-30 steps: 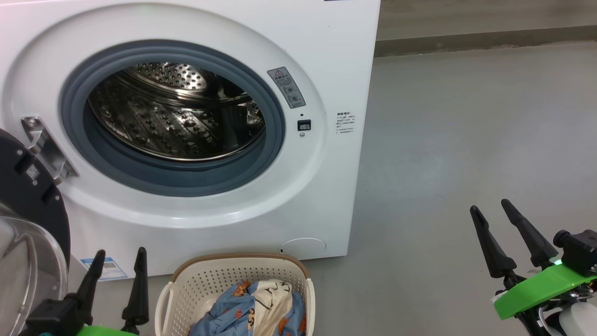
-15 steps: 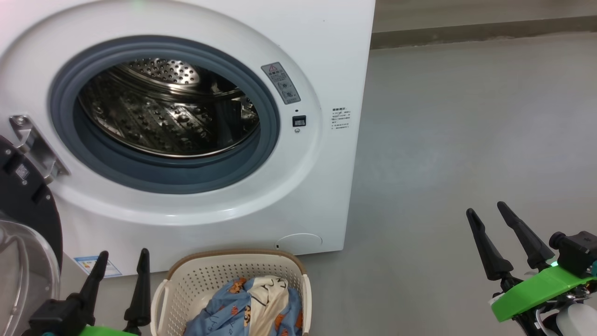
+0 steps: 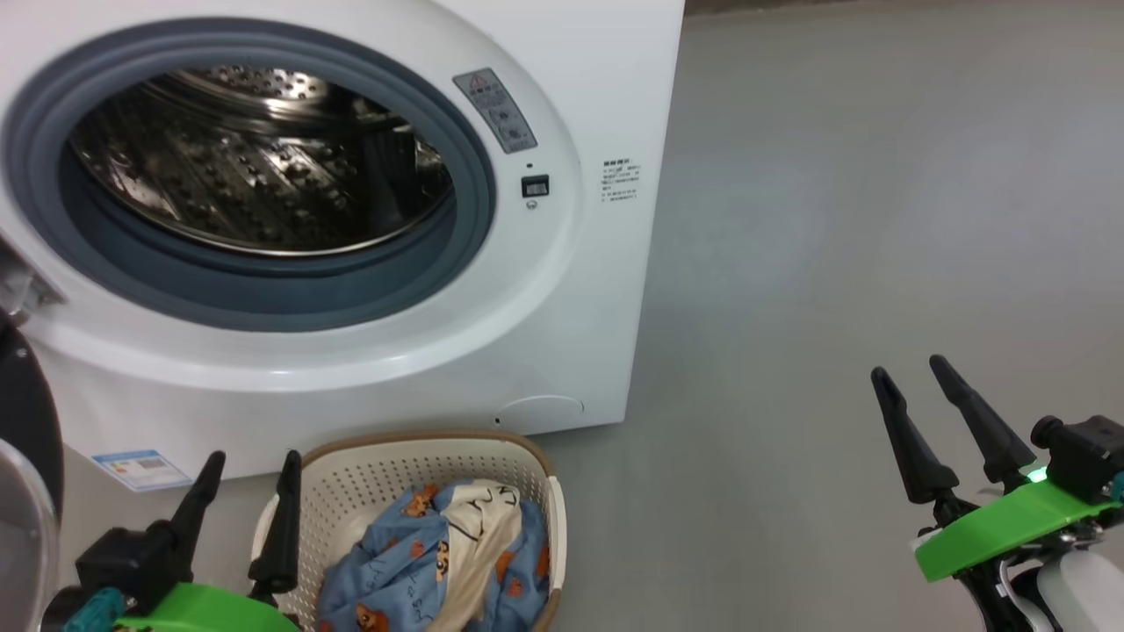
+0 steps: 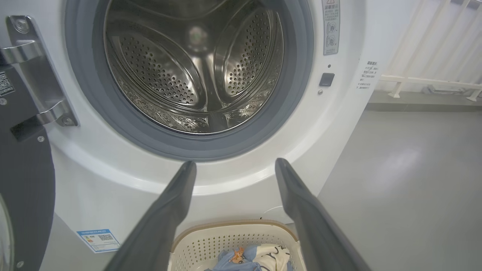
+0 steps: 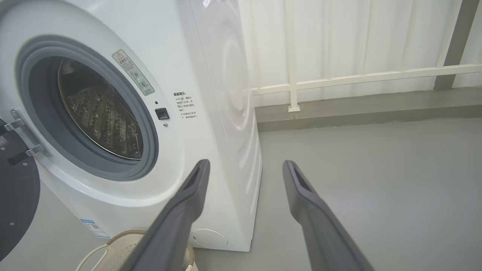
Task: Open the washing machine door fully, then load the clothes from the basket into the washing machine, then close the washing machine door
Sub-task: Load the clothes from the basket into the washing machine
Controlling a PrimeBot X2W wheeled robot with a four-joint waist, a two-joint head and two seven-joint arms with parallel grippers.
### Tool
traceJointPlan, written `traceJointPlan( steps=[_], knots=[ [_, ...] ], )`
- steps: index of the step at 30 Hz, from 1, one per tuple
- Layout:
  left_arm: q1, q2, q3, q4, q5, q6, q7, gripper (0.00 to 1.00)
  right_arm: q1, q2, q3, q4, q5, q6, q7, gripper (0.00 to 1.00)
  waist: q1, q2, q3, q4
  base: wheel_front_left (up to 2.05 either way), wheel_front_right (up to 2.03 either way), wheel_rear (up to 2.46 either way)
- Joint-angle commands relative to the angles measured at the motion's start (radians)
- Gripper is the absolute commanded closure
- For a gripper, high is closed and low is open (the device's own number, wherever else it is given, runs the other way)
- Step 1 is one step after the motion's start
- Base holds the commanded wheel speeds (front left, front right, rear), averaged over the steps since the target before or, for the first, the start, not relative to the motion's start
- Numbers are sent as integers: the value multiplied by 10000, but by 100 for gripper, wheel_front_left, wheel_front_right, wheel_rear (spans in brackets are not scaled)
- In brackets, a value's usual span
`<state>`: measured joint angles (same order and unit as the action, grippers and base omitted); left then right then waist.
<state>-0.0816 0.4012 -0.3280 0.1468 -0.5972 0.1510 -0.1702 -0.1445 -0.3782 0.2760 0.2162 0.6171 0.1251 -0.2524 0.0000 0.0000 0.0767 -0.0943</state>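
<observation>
The washing machine [image 3: 606, 290] stands with its door [image 3: 22, 412] swung out to the left on a metal hinge [image 4: 37, 75]. The door's black rim and a sliver of its glass sit at the edge of the head view. A grey rubber seal [image 3: 263, 294] rings the mouth, and the perforated steel drum [image 3: 246, 167] shows through to its back wall.

On the grey floor [image 3: 834, 219] directly below the opening sits the basket [image 3: 386, 456], its far rim close to the machine's lower front; whether they touch cannot be told. The clothes [image 3: 386, 570] are heaped inside, blue printed fabric with a cream piece [image 3: 479, 527] lying over the middle.

The left gripper [image 3: 253, 458] hangs at the basket's left end with its two dark fingers spread wide and nothing between them. One finger overlaps the basket's left rim in the head view. From the left wrist, the fingers frame the lower edge of the opening, with the basket beneath them.

The right gripper [image 3: 908, 367] is well off to the right over bare floor, its fingers likewise wide apart and empty, clear of basket and machine.

A warning sticker [image 3: 494, 110] and a small black latch socket [image 3: 535, 186] sit right of the opening. A blue label [image 3: 140, 468] and a round cover [image 3: 540, 408] sit low on the front. A white railing [image 5: 357, 79] runs along the wall behind.
</observation>
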Motion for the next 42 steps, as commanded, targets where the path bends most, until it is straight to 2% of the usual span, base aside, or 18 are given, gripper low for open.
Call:
traceJointPlan(
  steps=[1, 10, 13, 15, 21, 33, 42],
  knots=[
    [-576, 372, 320, -128, -15, -28, 14, 0, -337, -150, 6, -278, -45, 56, -94, 0, 0, 0, 504, -197, 0, 0, 0],
    [-1277, 425, -64, 314, 110, -347, 327, 0, -807, 207, -153, -467, -232, 56, -94, 0, 0, 0, 1797, -515, 0, 0, 0],
    [-1535, 411, -243, 673, 150, -485, 497, 0, -986, 301, -165, -527, -289, 56, -94, 0, 0, 0, 2172, -591, 0, 0, 0],
    [-1728, 399, -359, 966, 273, -419, 643, 0, -1104, 348, -170, -549, -316, 56, -94, 0, 0, 0, 2445, -628, 0, 0, 0],
    [-2385, 314, -830, 1769, 421, -764, 1144, 0, -1445, 472, -123, -583, -354, 56, -94, 0, 0, 0, 3150, -701, 0, 0, 0],
    [-4209, -199, -1808, 4988, 700, -1901, 1731, 0, -2231, 865, -3, -555, -389, 56, -94, 0, 0, 0, 4529, -1048, 0, 0, 0],
    [-5437, -341, -2696, 7272, 1270, -2429, 2325, 0, -2560, 1148, 32, -583, -402, 56, -94, 0, 0, 0, 5195, -1477, 0, 0, 0]
  ],
)
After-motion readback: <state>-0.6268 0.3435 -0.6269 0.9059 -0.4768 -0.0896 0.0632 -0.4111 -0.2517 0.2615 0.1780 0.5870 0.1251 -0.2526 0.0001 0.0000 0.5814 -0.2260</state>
